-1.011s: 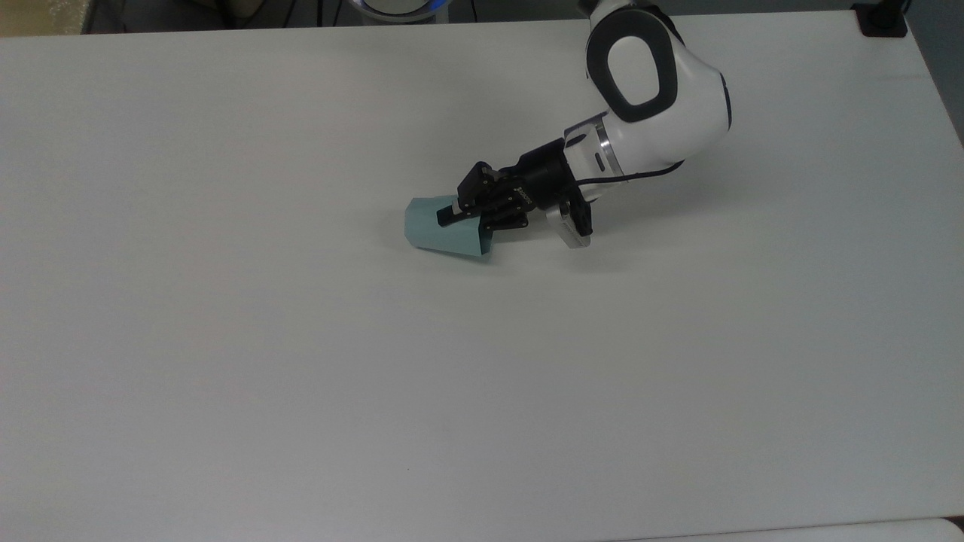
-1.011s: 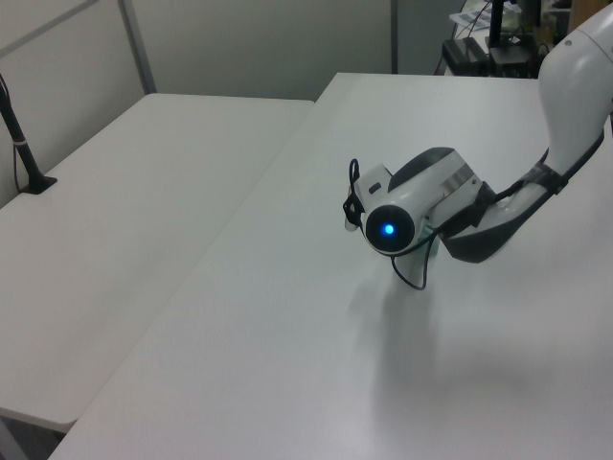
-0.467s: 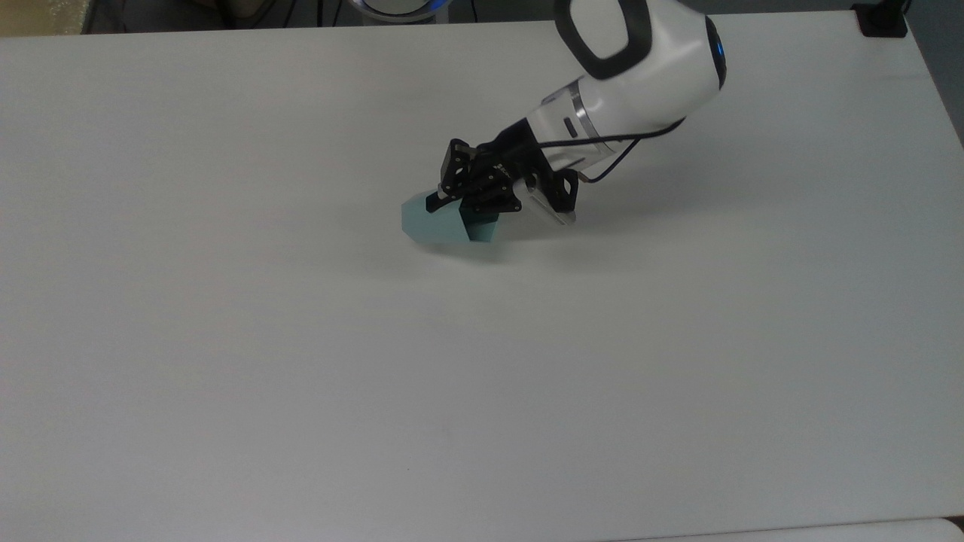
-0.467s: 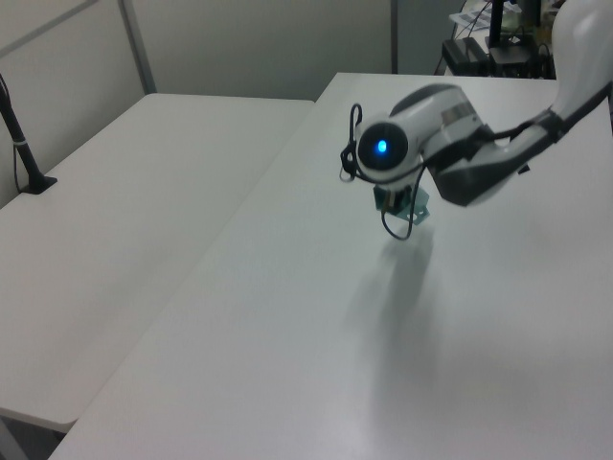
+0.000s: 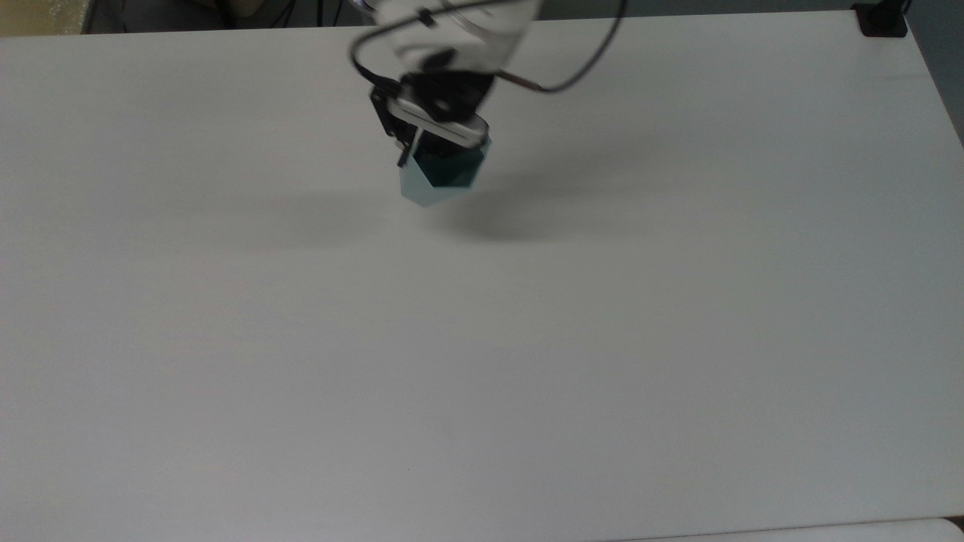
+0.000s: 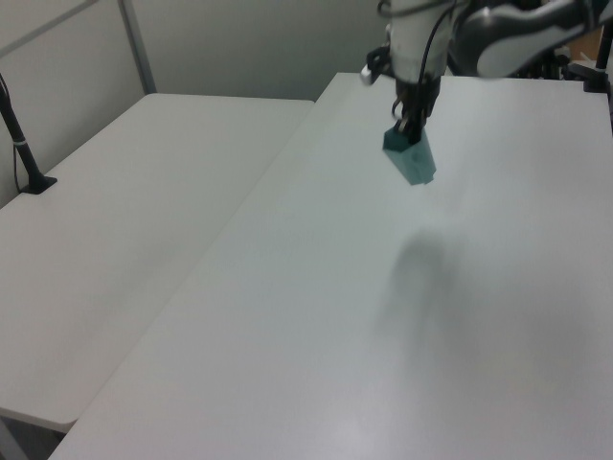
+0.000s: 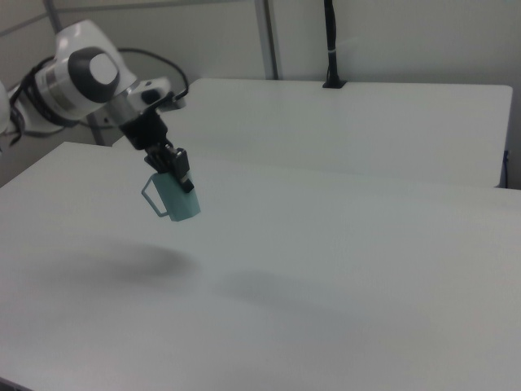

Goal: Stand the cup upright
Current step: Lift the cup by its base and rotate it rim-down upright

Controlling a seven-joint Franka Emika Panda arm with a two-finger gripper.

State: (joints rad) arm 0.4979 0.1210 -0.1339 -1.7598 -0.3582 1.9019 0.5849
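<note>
White table (image 5: 226, 339) is filling the scene, and no writing or label can be read anywhere on it or on the arm. In the left view a second table (image 6: 124, 211) is standing to the left of the first, with a dark post (image 6: 19, 134) rising at its left edge. In the right view the gripper (image 7: 172, 168) is hanging above the table's left part, clamping the cup (image 7: 177, 198) by its rim. The cup (image 5: 440, 173) is hanging in the air well above the table, tilted, base lower and pointing toward the right view's right, its looped handle sticking out to the left. Its shadow is lying on the table below. In the top view its dark inside is facing up.
</note>
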